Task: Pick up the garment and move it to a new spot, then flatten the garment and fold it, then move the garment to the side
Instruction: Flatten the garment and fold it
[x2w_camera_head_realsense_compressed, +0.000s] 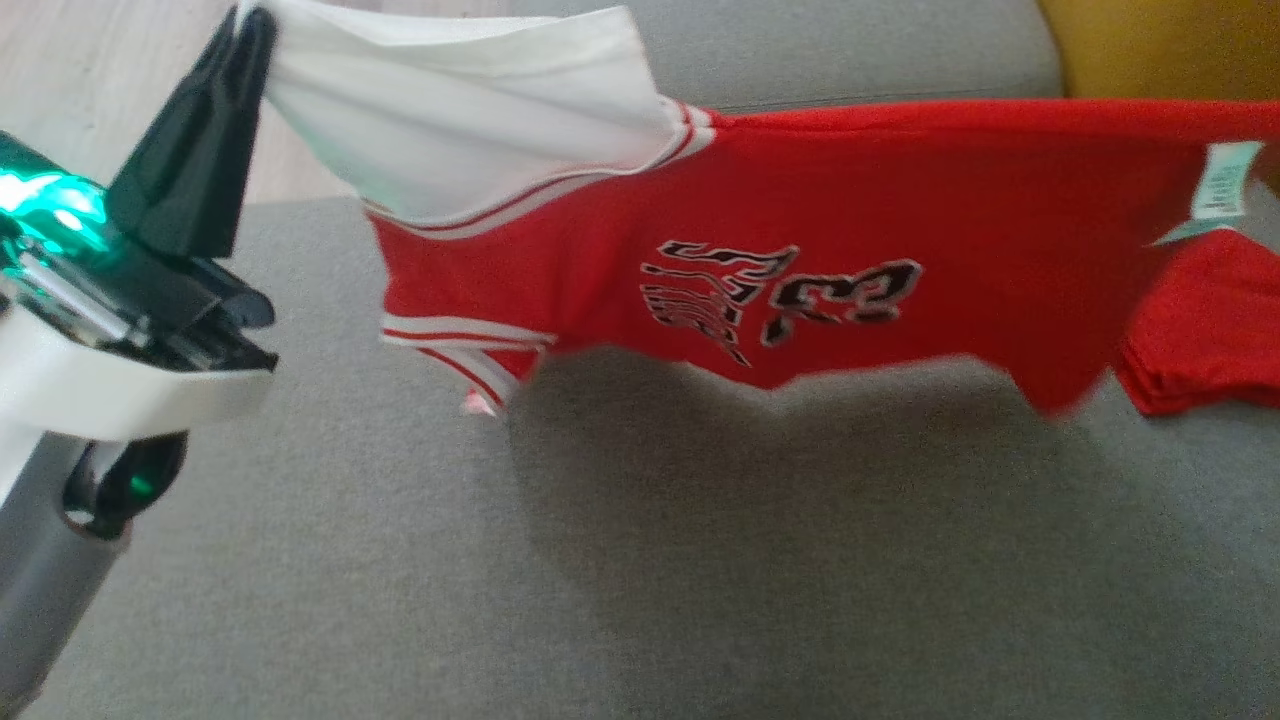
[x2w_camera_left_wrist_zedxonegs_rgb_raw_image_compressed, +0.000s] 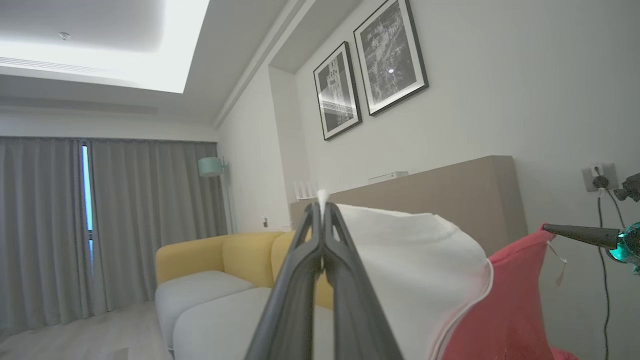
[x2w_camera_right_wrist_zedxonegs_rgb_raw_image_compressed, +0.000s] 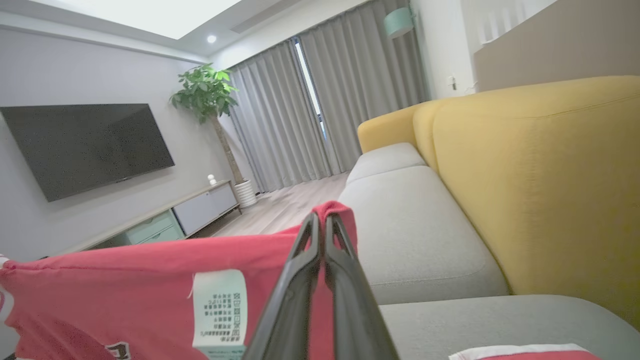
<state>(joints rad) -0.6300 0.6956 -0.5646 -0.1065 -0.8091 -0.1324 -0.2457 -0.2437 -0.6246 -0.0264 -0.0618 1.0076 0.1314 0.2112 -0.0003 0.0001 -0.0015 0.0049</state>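
The garment (x2w_camera_head_realsense_compressed: 800, 200) is a red jersey with a white sleeve and black-and-white print, hanging stretched above the grey sofa seat (x2w_camera_head_realsense_compressed: 600, 560). My left gripper (x2w_camera_head_realsense_compressed: 255, 25) at the upper left is shut on the white sleeve's corner. In the left wrist view its fingers (x2w_camera_left_wrist_zedxonegs_rgb_raw_image_compressed: 321, 210) pinch the white cloth (x2w_camera_left_wrist_zedxonegs_rgb_raw_image_compressed: 415, 260). My right gripper (x2w_camera_right_wrist_zedxonegs_rgb_raw_image_compressed: 322, 222) is shut on the red edge (x2w_camera_right_wrist_zedxonegs_rgb_raw_image_compressed: 125, 285), close to the care label (x2w_camera_right_wrist_zedxonegs_rgb_raw_image_compressed: 220, 310). That label (x2w_camera_head_realsense_compressed: 1220, 185) hangs at the far right of the head view. The right gripper's dark tip (x2w_camera_left_wrist_zedxonegs_rgb_raw_image_compressed: 550, 229) also shows in the left wrist view.
A folded red cloth (x2w_camera_head_realsense_compressed: 1210, 330) lies on the seat at the right, under the garment's end. The yellow sofa back (x2w_camera_right_wrist_zedxonegs_rgb_raw_image_compressed: 540, 175) rises behind the seat. Wooden floor (x2w_camera_head_realsense_compressed: 80, 80) lies beyond the sofa's left edge. A TV (x2w_camera_right_wrist_zedxonegs_rgb_raw_image_compressed: 85, 145) and plant (x2w_camera_right_wrist_zedxonegs_rgb_raw_image_compressed: 205, 95) stand across the room.
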